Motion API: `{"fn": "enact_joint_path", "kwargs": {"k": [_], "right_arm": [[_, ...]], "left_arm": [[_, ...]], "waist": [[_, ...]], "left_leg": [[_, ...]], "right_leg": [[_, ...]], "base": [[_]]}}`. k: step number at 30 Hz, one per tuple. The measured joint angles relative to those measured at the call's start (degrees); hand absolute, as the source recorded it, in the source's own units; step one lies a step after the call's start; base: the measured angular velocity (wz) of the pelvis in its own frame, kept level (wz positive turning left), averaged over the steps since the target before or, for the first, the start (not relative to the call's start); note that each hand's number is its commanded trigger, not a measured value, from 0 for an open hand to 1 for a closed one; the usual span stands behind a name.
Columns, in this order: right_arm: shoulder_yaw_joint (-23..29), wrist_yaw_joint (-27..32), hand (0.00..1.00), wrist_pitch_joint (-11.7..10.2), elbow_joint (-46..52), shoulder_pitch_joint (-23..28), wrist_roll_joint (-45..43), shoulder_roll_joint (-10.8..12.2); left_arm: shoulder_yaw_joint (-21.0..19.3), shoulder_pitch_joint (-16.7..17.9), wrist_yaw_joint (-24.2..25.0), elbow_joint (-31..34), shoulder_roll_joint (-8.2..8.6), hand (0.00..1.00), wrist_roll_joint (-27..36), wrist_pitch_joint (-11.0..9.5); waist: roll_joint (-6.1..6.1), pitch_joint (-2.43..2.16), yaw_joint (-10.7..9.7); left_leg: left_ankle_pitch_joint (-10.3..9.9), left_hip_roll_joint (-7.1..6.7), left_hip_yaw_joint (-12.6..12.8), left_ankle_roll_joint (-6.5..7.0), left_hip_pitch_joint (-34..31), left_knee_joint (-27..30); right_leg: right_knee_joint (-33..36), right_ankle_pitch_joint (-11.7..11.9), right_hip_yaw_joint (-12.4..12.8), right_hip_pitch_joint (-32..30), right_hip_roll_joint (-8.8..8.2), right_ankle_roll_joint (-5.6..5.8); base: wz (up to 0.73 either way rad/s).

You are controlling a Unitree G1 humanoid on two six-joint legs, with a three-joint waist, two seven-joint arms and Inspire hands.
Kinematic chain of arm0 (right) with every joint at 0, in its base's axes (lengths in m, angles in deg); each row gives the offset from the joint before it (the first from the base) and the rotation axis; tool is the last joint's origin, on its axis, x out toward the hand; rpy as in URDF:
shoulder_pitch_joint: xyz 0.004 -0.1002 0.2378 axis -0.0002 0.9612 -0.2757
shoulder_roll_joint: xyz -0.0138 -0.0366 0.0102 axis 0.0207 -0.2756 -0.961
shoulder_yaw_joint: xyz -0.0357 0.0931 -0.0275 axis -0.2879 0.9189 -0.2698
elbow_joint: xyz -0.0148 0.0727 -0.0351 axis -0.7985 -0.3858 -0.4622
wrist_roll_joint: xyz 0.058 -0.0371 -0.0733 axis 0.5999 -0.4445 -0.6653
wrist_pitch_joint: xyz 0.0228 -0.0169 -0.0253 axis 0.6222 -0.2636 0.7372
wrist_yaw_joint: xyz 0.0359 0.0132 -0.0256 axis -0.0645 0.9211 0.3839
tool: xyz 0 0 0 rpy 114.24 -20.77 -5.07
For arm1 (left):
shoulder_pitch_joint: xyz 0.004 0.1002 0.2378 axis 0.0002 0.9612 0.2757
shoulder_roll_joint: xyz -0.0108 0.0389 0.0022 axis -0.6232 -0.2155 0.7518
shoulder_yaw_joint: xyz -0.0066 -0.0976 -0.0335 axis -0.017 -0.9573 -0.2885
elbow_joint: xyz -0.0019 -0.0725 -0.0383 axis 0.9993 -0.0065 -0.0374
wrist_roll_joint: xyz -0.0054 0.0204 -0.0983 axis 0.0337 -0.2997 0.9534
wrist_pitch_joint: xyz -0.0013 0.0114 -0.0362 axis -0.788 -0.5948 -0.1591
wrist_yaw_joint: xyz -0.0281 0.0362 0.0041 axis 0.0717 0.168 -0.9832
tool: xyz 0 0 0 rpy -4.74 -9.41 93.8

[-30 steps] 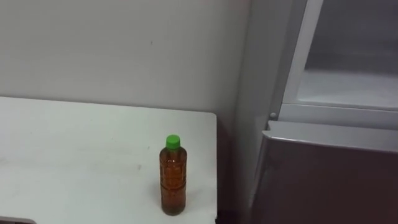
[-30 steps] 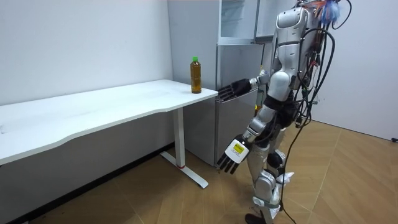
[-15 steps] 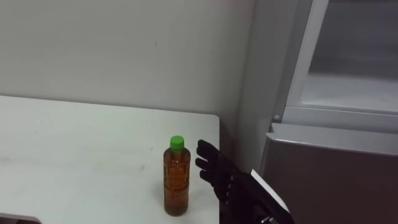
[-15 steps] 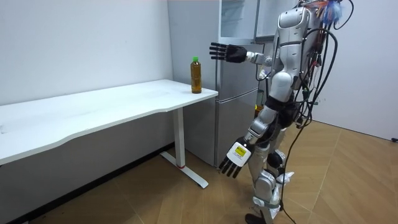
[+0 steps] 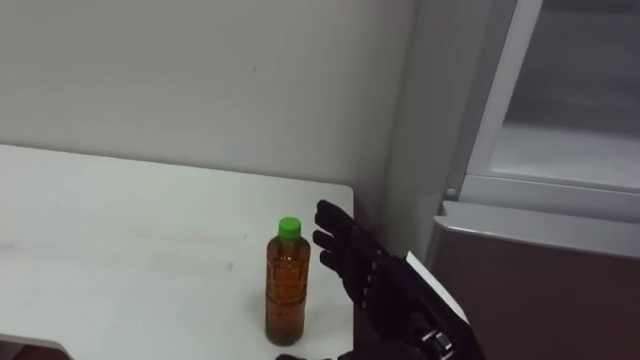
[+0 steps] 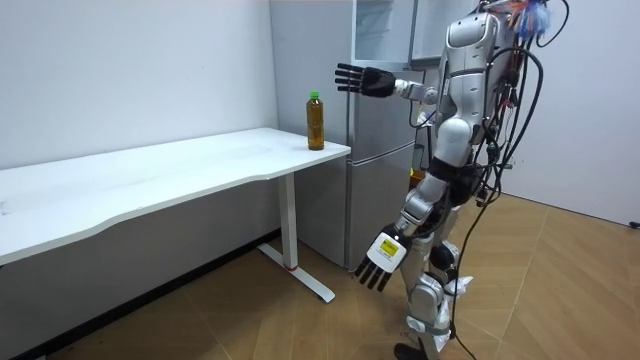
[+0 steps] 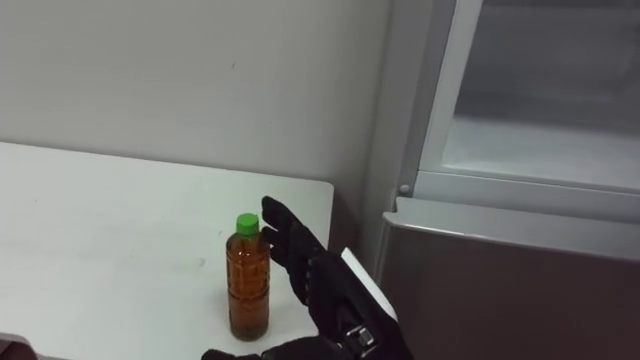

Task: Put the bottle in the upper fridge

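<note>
Holding our right hand (image 5: 375, 283), fingers spread wide, just right of the bottle (image 5: 287, 285) standing upright on the table (image 5: 120, 250), we seem not yet to touch it. We should wrap its middle squarely before lifting toward the upper fridge (image 5: 565, 150). Our left hand (image 6: 380, 262) hangs low, fingers straight.

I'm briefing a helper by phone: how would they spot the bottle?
Find the white table against the wall, left of the grey fridge. At its end nearest the fridge stands the bottle, upright. It holds amber liquid under a green cap, with the right robot hand open beside it.
</note>
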Motion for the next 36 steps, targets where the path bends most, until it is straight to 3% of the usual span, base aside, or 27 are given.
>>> {"fn": "enact_joint_path", "kwargs": {"k": [13,18,25,28,30,36], "right_arm": [[-0.06,10.94,0.0,-0.16,-7.93,-6.4,4.49,-0.04],[-0.02,15.46,0.0,-0.74,-15.12,-9.75,4.34,-0.01],[-0.12,20.73,0.0,-1.02,-18.36,-9.9,4.19,0.01],[-0.69,24.25,0.0,-1.19,-21.41,-12.71,3.77,0.04],[-0.99,26.31,0.0,-1.24,-23.12,-14.6,3.74,0.15],[-3.22,31.36,0.0,-1.81,-28.66,-18.67,3.83,0.56]], "left_arm": [[0.63,0.54,-0.99,1.38,0.13,0.0,-0.33,0.85],[-0.33,0.65,-1.06,1.16,0.21,0.0,-1.31,0.91],[-1.74,1.29,-1.17,0.94,0.37,0.0,-4.6,2.93],[-1.67,1.27,-2.57,0.88,0.49,0.0,-6.12,3.42],[-1.59,1.25,-3.63,0.88,0.52,0.0,-7.16,4.14],[0.53,1.53,-4.93,0.94,0.39,0.0,-8.42,6.78]], "waist": [[-0.23,0.23,1.37],[-0.72,0.38,3.3],[-1.32,0.31,5.81],[-1.84,0.58,6.26],[-2.37,0.33,6.55],[-2.52,0.42,7.93]], "left_leg": [[0.18,-0.09,-1.42,-0.01,-0.73,0.16],[0.24,-0.14,-1.67,-0.06,-0.84,0.16],[0.24,-0.18,-2.28,-0.07,-1.65,0.2],[0.32,-0.21,-2.76,-0.17,-2.07,0.39],[0.44,-0.19,-3.07,-0.22,-2.99,0.56],[0.47,-0.21,-3.8,-0.22,-3.57,1.21]], "right_leg": [[-0.07,-0.01,-0.38,-0.14,-0.07,0.02],[-0.12,-0.01,-0.98,-0.1,0.02,0.01],[-0.88,-0.01,-1.3,-0.29,0.01,0.02],[-0.97,-0.01,-1.86,-0.42,-0.01,0.01],[-0.88,-0.01,-1.95,-1.15,-0.05,0.01],[-0.91,-0.01,-3.49,-1.28,-0.22,0.0]], "base": [[0.04],[0.03],[0.05],[0.07],[0.06],[0.07]]}}
